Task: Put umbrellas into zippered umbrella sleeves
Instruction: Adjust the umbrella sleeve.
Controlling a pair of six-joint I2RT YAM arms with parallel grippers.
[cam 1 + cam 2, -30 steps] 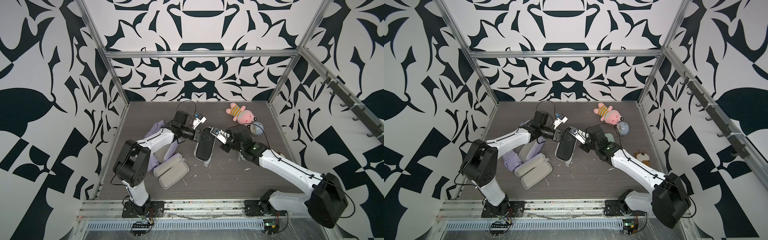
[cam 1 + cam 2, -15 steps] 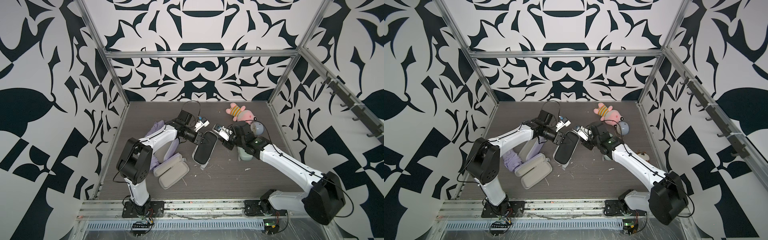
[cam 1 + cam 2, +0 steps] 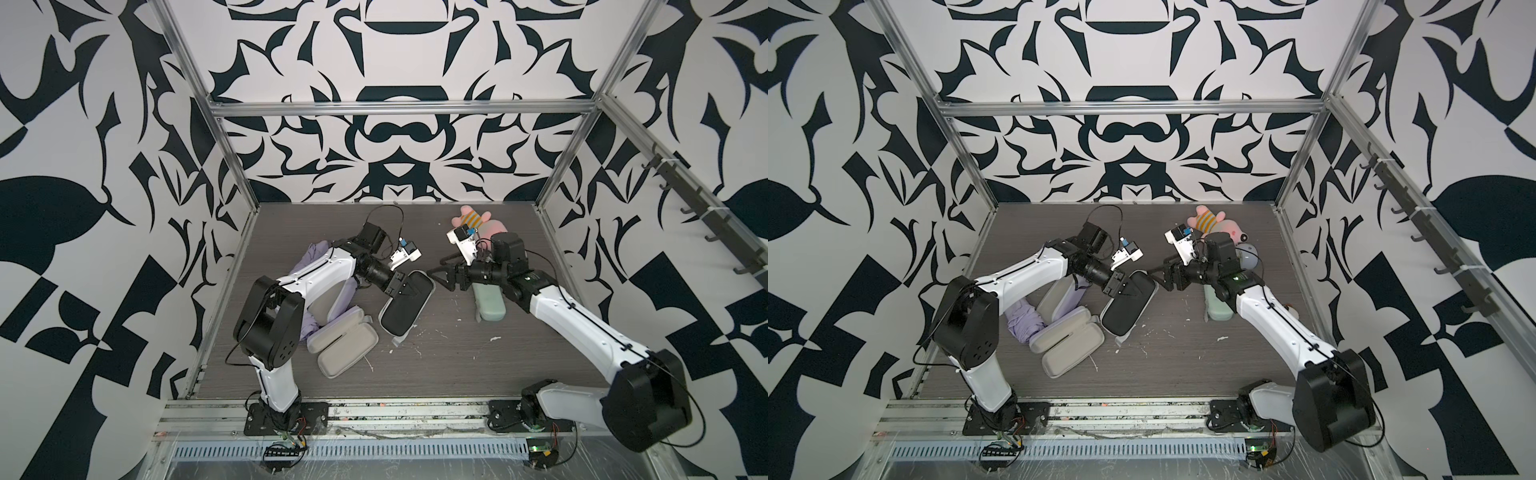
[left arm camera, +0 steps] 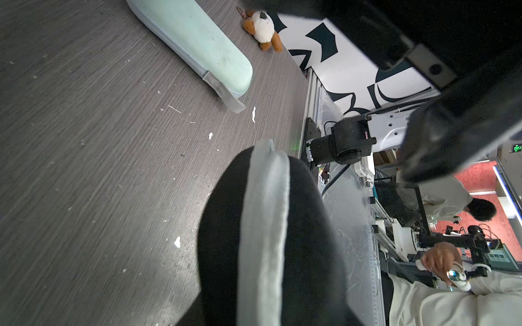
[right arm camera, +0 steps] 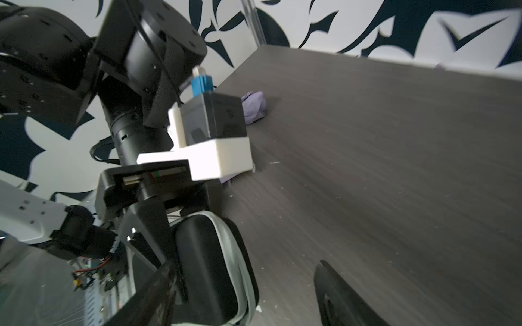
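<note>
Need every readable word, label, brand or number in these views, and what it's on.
No text is legible.
Too small to read: green lit sign outside the cell, left wrist view.
Too blurred: printed label on white gear past the table edge.
No print visible on black sleeve or mint sleeve.

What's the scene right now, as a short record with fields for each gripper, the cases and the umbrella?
Left gripper: shut on one end of the black oblong hard-shell zip case, whose halves are together
Right gripper: open, close beside that case, holding nothing
Mint green oblong zip case: closed, lying on the dark wood-grain table
Open oblong zip case with grey lining: looks empty
Lilac folding umbrella: loose fabric bundle beside the open case
</note>
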